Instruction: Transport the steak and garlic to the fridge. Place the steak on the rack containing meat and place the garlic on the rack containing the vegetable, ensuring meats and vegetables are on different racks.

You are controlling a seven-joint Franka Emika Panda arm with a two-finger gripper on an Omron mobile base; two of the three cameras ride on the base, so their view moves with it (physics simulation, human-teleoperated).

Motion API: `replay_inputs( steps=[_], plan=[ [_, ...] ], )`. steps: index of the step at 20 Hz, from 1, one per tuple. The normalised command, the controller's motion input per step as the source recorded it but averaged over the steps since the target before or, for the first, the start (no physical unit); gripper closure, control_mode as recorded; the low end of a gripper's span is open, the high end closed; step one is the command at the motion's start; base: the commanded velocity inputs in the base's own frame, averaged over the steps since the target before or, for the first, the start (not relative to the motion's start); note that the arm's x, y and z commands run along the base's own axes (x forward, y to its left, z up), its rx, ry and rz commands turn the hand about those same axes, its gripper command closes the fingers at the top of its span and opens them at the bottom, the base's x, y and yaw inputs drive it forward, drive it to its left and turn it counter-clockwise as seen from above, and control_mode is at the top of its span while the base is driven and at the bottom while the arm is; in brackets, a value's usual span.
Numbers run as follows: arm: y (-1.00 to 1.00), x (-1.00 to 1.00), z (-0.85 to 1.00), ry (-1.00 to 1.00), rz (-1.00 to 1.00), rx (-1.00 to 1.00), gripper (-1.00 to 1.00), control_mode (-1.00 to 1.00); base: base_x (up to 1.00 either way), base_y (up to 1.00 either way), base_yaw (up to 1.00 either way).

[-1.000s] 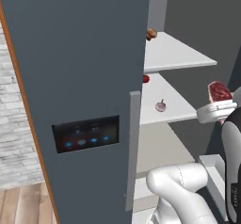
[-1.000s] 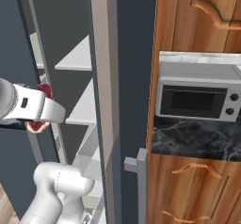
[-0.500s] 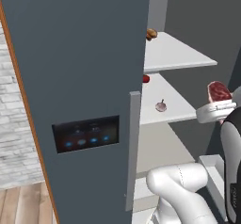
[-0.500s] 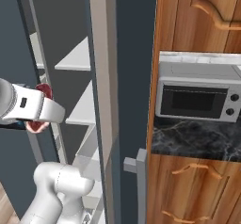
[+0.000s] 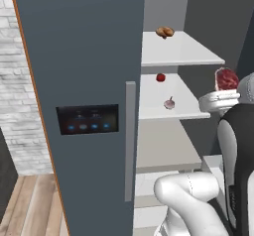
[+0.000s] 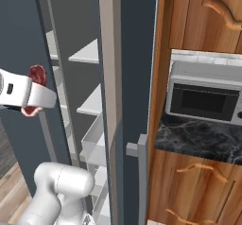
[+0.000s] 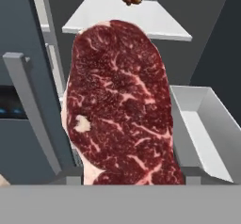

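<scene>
The fridge (image 5: 84,56) stands open, its slate-grey door to the left and white shelves to the right. My gripper (image 5: 224,92) is shut on the steak (image 5: 226,79), a red marbled slab held upright in front of the shelves at mid height. The steak (image 7: 122,100) hides the fingers in the hand view. From the right base view the steak (image 6: 37,73) sticks up behind the white hand. The garlic (image 5: 169,103), a small pale bulb, lies on the middle rack beside a small red vegetable (image 5: 160,77). A brown piece of meat (image 5: 164,31) sits on the top rack (image 7: 141,18).
The door's long handle (image 5: 130,141) and black panel with blue lights (image 5: 87,119) face the left camera. A white door bin (image 7: 202,124) lies right of the steak. Right of the fridge are wooden cabinets (image 6: 203,21), a steel microwave (image 6: 208,99) and a dark counter (image 6: 198,136).
The hand has risen a little with the steak still in its grip. The things on the racks have not moved.
</scene>
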Motion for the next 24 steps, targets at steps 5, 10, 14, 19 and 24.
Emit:
replay_inputs(
  steps=[5,10,14,19,24],
  plan=[
    [0.00,0.52,0.27,-0.04,0.00,-0.02,1.00,-1.00,0.00,0.00,0.00],
    [-0.15,0.45,0.03,-0.07,0.03,0.00,1.00,-1.00,0.00,0.00,0.00],
    [-0.10,0.70,0.01,-0.01,0.01,-0.01,1.00,-1.00,0.00,0.00,0.00],
    [-0.14,0.76,0.12,0.00,0.00,0.00,1.00,-1.00,0.00,0.00,0.00],
    [-0.35,0.95,0.00,-0.02,0.00,0.00,1.00,-1.00,0.00,0.00,0.00]
  ],
)
